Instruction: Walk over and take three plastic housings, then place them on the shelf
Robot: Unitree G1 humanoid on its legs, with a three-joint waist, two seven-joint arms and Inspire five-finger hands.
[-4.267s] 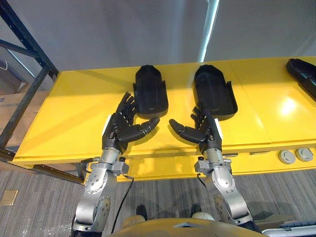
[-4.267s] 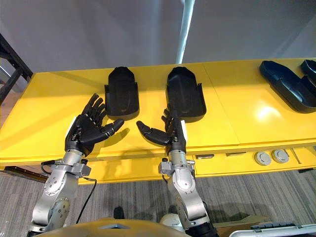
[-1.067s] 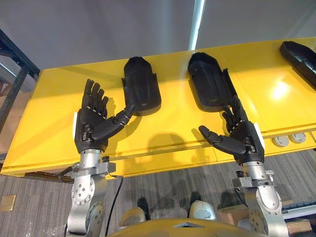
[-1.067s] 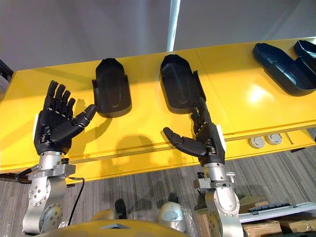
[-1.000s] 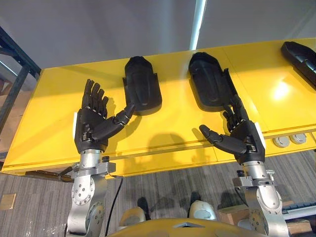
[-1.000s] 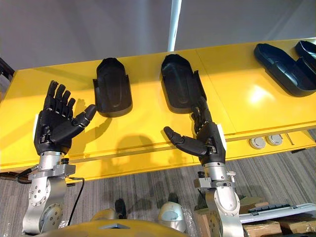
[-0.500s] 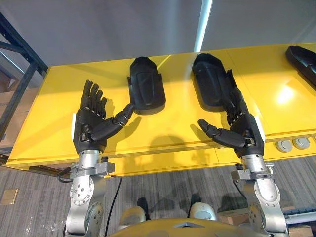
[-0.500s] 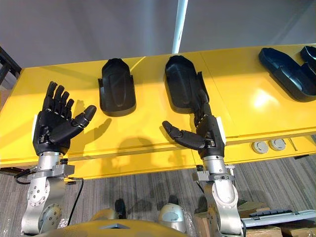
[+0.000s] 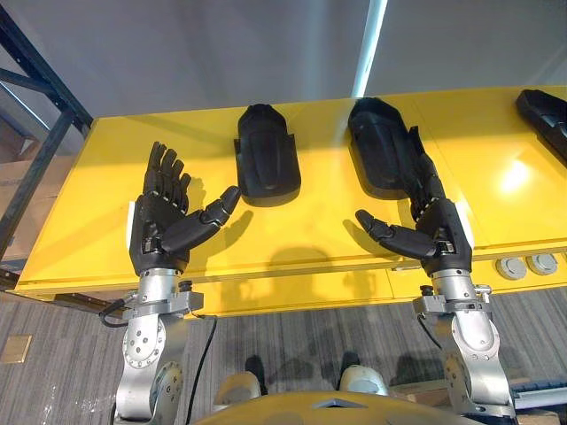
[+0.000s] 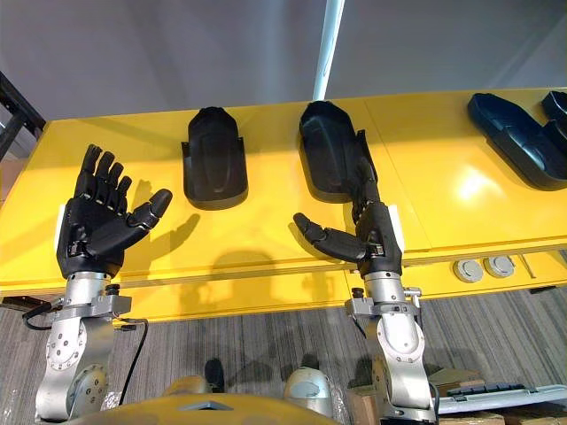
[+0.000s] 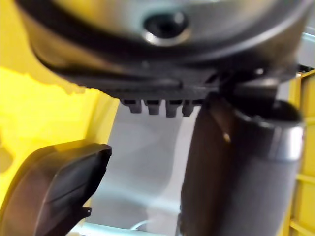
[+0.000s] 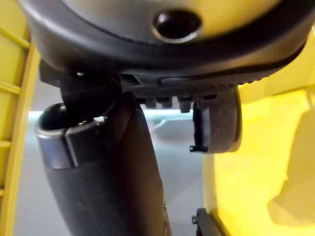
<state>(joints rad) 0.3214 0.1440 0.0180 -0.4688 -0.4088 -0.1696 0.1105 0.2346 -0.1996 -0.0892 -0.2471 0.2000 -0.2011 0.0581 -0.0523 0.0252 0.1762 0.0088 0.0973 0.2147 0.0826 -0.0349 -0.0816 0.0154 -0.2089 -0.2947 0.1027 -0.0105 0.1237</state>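
Hovering spread and empty, the left hand (image 9: 159, 221) has one plastic housing (image 9: 266, 158) at one o'clock, the right hand (image 9: 438, 232) a second housing (image 9: 383, 146) at eleven, both on the yellow table (image 9: 301, 226). Best to straddle each near rim before curling.

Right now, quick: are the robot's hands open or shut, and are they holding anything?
Left hand: open, fingers spread, holding nothing.
Right hand: open, fingers straight, holding nothing.

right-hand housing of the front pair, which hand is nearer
Right. The right hand has its fingers by the near edge of the right-hand housing; the left hand is off past the left-hand housing.
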